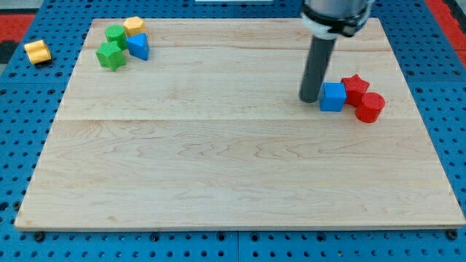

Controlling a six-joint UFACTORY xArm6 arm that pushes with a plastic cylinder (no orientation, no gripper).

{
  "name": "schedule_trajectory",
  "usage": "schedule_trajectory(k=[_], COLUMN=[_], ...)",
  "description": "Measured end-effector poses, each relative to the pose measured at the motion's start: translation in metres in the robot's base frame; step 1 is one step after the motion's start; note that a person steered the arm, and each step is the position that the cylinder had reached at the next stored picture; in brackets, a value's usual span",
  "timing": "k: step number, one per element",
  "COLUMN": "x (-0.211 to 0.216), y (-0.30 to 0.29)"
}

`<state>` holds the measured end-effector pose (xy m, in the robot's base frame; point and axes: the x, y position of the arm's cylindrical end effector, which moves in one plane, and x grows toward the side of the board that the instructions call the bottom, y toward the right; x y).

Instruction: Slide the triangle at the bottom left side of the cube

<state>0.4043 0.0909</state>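
Observation:
A blue triangle block (138,46) lies near the board's top left corner, in a cluster with other blocks. A blue cube (333,96) sits at the view's right, with a red star block (355,86) and a red cylinder (369,107) touching its right side. My tip (310,99) rests on the board just left of the blue cube, touching or nearly touching it. The triangle is far to the left of my tip.
A green cylinder (115,34), a green star-like block (111,55) and a yellow block (134,26) crowd the triangle. Another yellow block (36,52) lies off the wooden board (218,167) on the blue pegboard at the left.

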Motion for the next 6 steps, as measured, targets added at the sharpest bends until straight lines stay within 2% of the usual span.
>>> schedule_trajectory(k=[1, 2, 3, 4, 5, 6], x=[-0.048, -0.152, -0.213, -0.213, -0.213, -0.207], y=[-0.098, -0.143, -0.188, -0.206, -0.258, -0.279])
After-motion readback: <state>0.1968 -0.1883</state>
